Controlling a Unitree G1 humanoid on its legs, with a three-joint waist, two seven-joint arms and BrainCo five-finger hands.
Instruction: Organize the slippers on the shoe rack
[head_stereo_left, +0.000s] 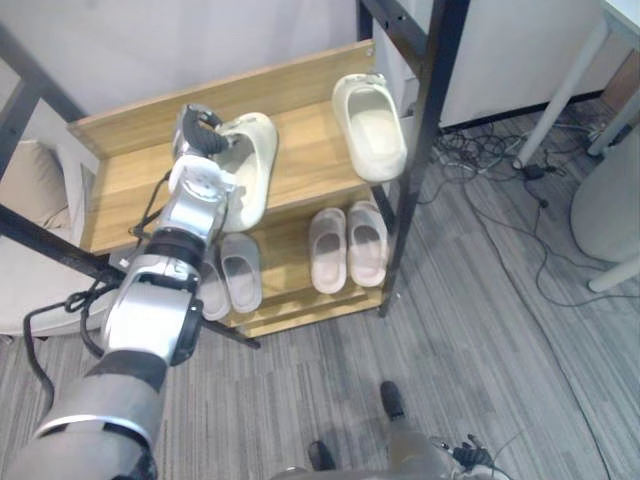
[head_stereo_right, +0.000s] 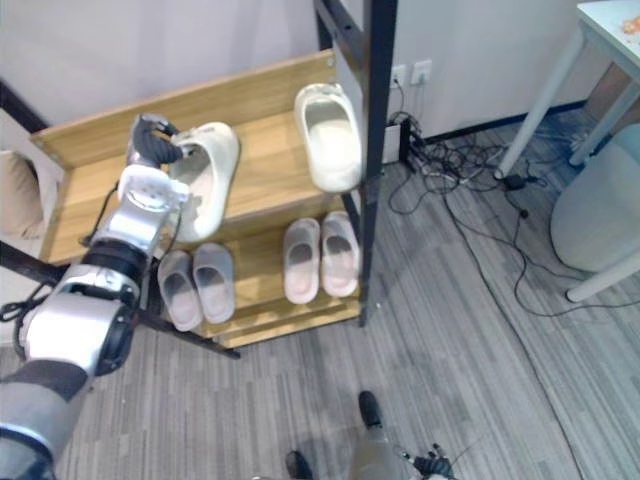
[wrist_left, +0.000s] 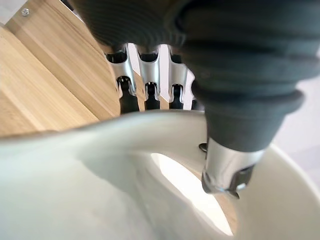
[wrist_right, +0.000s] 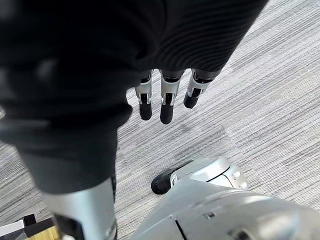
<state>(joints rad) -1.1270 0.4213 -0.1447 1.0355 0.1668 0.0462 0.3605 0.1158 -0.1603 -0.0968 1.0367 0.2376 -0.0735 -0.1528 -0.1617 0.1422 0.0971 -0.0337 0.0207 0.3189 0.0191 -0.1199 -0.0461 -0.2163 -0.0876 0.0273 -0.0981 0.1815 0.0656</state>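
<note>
Left hand (head_stereo_left: 200, 135) is closed on a cream slipper (head_stereo_left: 250, 165) at the left of the shoe rack's top shelf (head_stereo_left: 305, 150). In the left wrist view the fingers (wrist_left: 127, 90) curl over the outside of the rim and the thumb (wrist_left: 227, 170) sits inside the opening. Can't tell if the sole rests on the shelf or is slightly lifted. A second cream slipper (head_stereo_left: 370, 125) lies apart on the same shelf, to the right by the black post (head_stereo_left: 420, 130), with its near end close to the front edge. On the lower shelf (head_stereo_left: 285, 270) a grey pair (head_stereo_left: 230, 275) and a pale pink pair (head_stereo_left: 348, 245) are each already side by side. Right hand (wrist_right: 167, 102) hangs over the floor (wrist_right: 260, 100), fingers relaxed, holding nothing.

Risks:
- The grip is a rim pinch only. The soft wall could fold and the slipper twist or slip out, dropping onto the grey pair below or off the front.
- Moving it right to pair up could bump the second slipper and push it off the front edge or against the post.
- The arm reaches over the front edge, so the forearm could drag the slipper's near end and skew it.
- A late release could catch the thumb in the opening and pull the slipper back out.
</note>
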